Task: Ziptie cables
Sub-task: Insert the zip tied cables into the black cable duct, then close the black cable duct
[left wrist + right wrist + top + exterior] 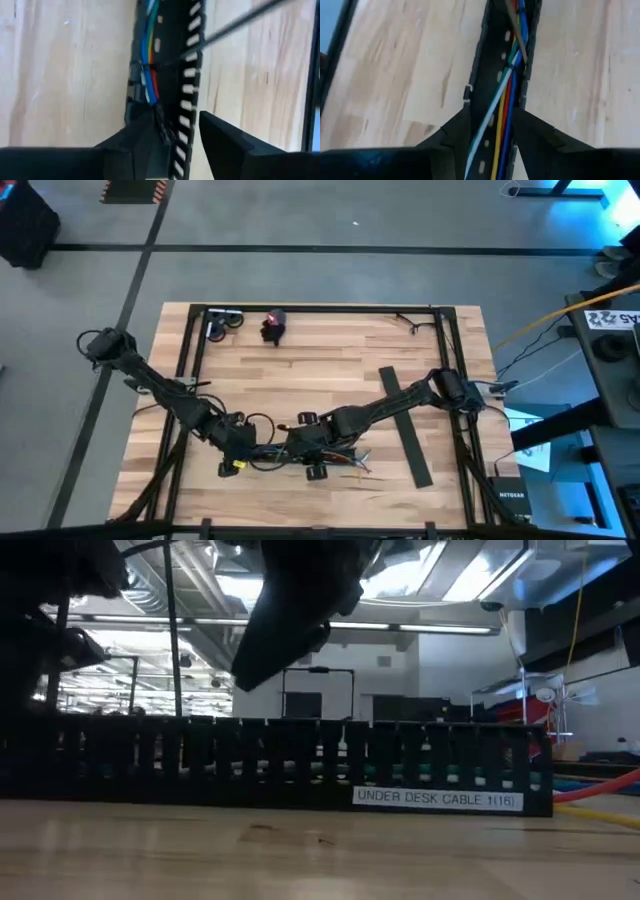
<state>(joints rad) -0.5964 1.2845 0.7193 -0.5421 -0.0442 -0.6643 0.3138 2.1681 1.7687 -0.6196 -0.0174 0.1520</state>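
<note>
Near the front edge of the table (pixel 300 380), toward its middle, both arms meet over the cables (pixel 502 107), which lie inside a slotted black cable tray (pixel 185 95). In the right wrist view the right gripper (pixel 492 132) has its fingers (pixel 455 135) spread to either side of the tray, with the white, yellow, red and blue wires running between them, and a thin tie crosses the bundle farther along. The left gripper (pixel 182 135) is likewise parted, one finger against the tray's slotted wall, the wires just ahead. In the high view some wire ends fan out beside the right gripper. A long flat black bar (pixel 405 425) lies beneath the right arm; the back half of the table lies bare apart from small items (pixel 245 325) at the rear edge.
</note>
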